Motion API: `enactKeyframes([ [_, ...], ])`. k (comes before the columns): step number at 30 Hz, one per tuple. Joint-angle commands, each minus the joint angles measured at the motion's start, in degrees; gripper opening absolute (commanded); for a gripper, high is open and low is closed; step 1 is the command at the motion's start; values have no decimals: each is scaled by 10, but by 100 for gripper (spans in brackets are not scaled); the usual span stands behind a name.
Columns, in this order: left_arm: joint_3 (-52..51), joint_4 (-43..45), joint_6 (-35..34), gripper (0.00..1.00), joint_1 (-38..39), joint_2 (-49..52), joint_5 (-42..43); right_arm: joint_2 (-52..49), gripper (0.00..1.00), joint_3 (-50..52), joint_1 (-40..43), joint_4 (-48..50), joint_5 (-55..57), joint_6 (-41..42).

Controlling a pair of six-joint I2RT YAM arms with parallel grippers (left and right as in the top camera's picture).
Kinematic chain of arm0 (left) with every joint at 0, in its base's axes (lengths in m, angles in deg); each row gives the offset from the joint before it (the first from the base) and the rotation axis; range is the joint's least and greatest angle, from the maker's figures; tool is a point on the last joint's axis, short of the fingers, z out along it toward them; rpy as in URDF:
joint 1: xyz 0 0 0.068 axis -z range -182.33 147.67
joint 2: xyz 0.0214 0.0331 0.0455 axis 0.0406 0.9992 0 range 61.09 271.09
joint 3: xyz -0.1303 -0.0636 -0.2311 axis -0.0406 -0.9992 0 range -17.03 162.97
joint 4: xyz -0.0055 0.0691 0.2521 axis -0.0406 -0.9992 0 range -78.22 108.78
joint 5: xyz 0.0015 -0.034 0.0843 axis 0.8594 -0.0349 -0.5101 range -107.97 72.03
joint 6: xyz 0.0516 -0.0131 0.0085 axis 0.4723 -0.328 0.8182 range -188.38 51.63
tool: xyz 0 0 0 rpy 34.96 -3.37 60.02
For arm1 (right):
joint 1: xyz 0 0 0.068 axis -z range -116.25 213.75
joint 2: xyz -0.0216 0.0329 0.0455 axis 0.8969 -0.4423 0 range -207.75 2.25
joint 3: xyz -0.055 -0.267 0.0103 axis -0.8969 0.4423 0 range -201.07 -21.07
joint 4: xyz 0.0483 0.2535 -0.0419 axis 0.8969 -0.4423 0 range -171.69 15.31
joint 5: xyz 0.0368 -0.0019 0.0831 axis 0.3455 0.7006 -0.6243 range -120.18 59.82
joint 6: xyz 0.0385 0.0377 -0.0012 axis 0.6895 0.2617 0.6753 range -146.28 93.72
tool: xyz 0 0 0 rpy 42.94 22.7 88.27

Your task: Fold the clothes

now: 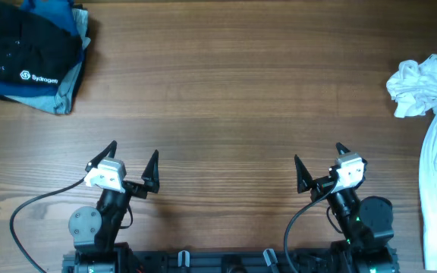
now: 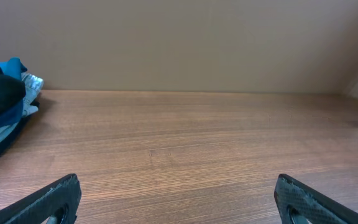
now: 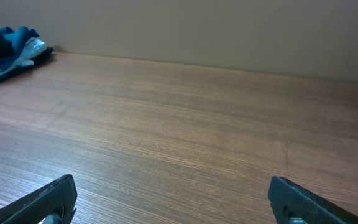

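Both grippers are released and hold nothing. The left gripper (image 1: pixel 133 152) and the right gripper (image 1: pixel 318 153) hover with jaws spread wide over bare table (image 1: pixel 226 91). Measured from the dark folded stack (image 1: pixel 29 57), the left gripper is the nearer one and the right gripper sits farther along. The clothes (image 1: pixel 436 152) lie at the end of the table opposite the stack, well apart from both grippers. The step in hand looks like the first reach. It would probably go best if the right gripper, closer to the garment, pinched one layer at an outer edge rather than the crumpled bunch. It could then draw the cloth toward the stack's side, onto open wood where the left gripper can take a second corner and spread it flat. Much is uncertain. The overhead view cuts the garment off at the frame edge, so its full outline, sleeves and collar cannot be told apart. The left wrist view catches only a white scrap, and the right wrist view shows none of it.
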Motion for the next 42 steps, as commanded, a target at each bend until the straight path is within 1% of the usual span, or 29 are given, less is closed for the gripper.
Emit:
enactKeyframes([
  [1,-2,0,-1,100,2,-1,5,-3,100,0,-2,0,8,12],
  [30,-2,0,-1,100,2,-1,5,-3,100,0,-2,0,8,12],
  [33,-2,0,-1,100,2,-1,5,-3,100,0,-2,12,-1,14],
  [35,-2,0,-1,100,2,-1,5,-3,100,0,-2,9,-29,22],
  [38,-2,0,-1,100,2,-1,5,-3,100,0,-2,4,-54,67],
  [40,-2,0,-1,100,2,-1,5,-3,100,0,-2,9,-56,83],
  [42,-2,0,-1,100,2,-1,5,-3,100,0,-2,24,-72,124],
])
